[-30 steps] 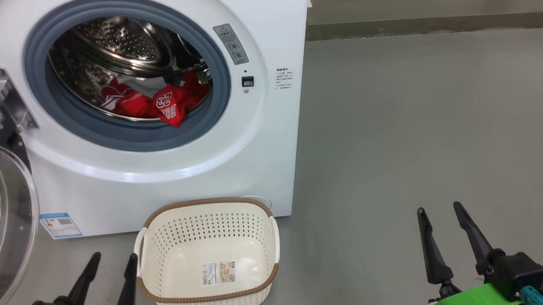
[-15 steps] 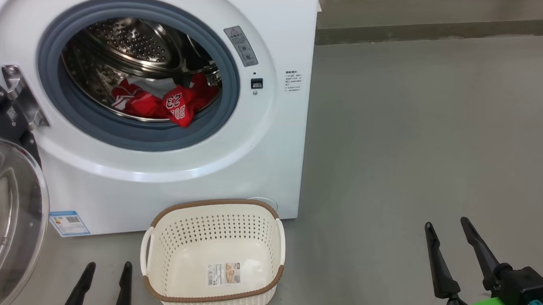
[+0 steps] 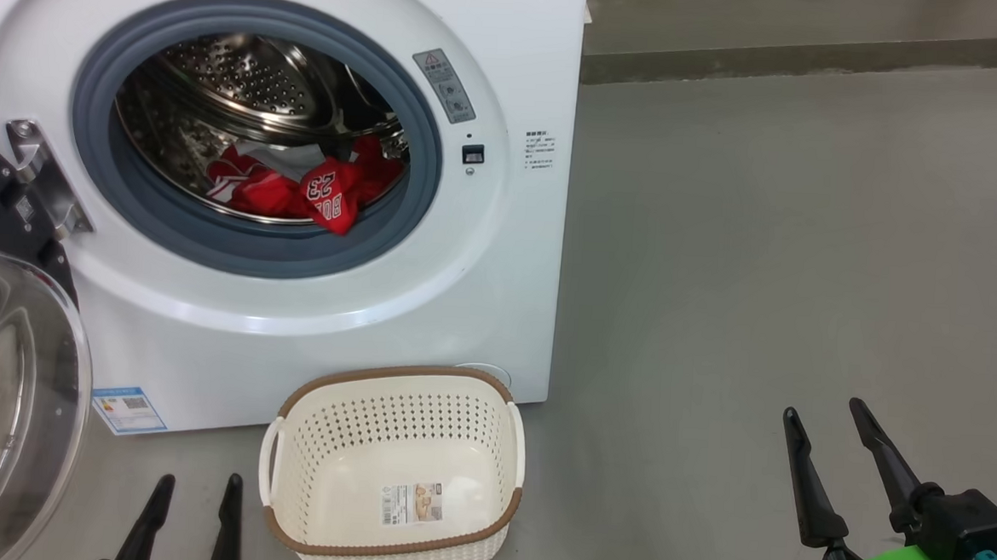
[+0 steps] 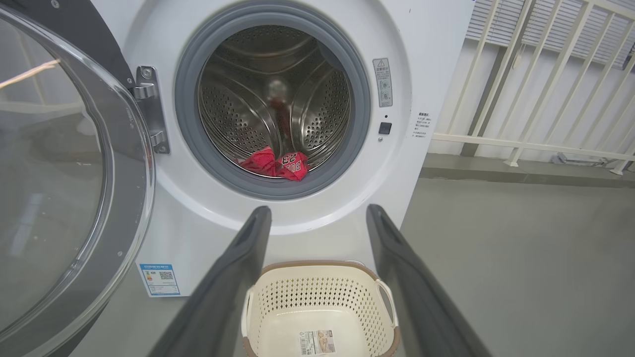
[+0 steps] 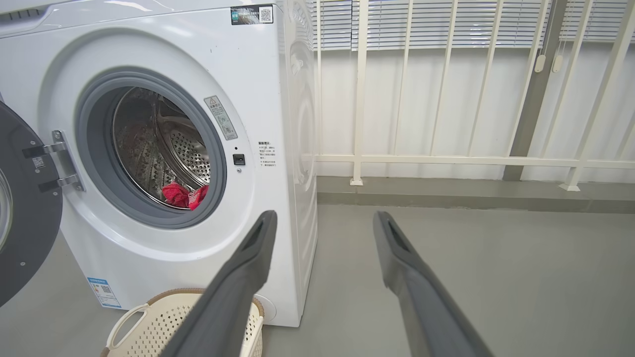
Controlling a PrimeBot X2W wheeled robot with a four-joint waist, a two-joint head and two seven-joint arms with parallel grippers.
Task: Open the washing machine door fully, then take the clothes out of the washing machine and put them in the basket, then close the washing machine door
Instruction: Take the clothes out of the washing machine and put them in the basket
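Observation:
The white washing machine [image 3: 509, 76] [image 4: 436, 59] [image 5: 278, 99] stands with its round door [image 3: 6, 391] [image 4: 59, 163] [image 5: 22, 218] swung open to the left. Red clothes [image 3: 315, 189] [image 4: 280, 163] [image 5: 184, 195] with a white 23 lie at the drum's front lip. The cream basket [image 3: 395, 471] [image 4: 320, 307] [image 5: 149, 322] sits empty on the floor before the machine. My left gripper [image 3: 195, 482] [image 4: 317, 213] is open, low beside the basket's left side. My right gripper [image 3: 824, 408] [image 5: 322, 218] is open over bare floor, well right of the machine.
Grey floor [image 3: 765, 243] stretches right of the machine. A low kerb [image 3: 817, 53] and a white railing [image 5: 446, 158] with blinds run along the back wall. The open door's glass bowl bulges out near my left arm.
The whole head view shifted slightly right and down between the earliest frame and now, so the camera moved. Both grippers stay open; clothes, basket and door hold their places.

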